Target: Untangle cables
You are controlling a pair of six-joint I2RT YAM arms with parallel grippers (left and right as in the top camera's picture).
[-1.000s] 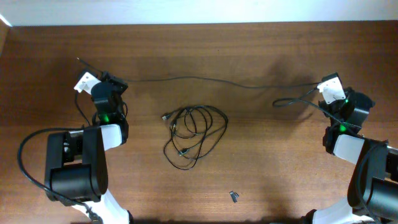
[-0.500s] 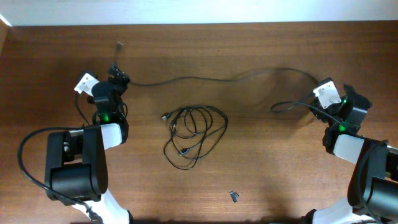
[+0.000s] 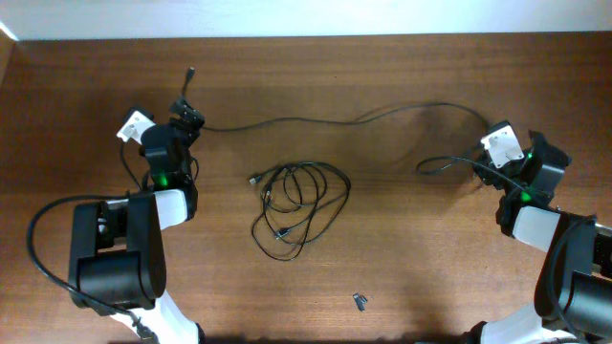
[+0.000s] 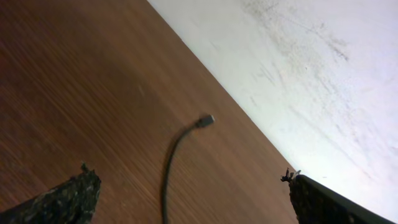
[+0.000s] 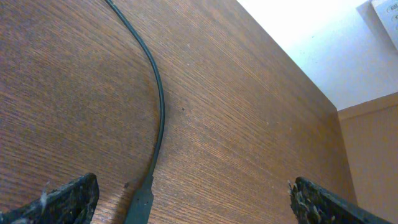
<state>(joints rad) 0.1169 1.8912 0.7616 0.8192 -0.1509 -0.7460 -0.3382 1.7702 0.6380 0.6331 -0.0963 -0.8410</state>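
A long black cable (image 3: 316,119) lies slack across the far half of the table from one arm to the other. Its left plug (image 4: 207,120) rests on the wood beyond my left gripper (image 4: 189,183), which is open with the cable running between its fingers. The right plug (image 5: 140,199) lies flat between the fingers of my open right gripper (image 5: 193,186). In the overhead view the left gripper (image 3: 187,113) is at the far left and the right gripper (image 3: 486,132) at the far right. A tangled bundle of black cable (image 3: 296,210) sits mid-table, untouched.
A loop of the right arm's own camera cord hangs just left of it. A small dark object (image 3: 360,302) lies near the front edge. The table's far edge meets a white wall (image 4: 323,74) just beyond both grippers.
Both grippers have gone from shut to open and let go of the long cable. It was taut between them and now lies slack, bowed toward the far edge, with both ends on the table.
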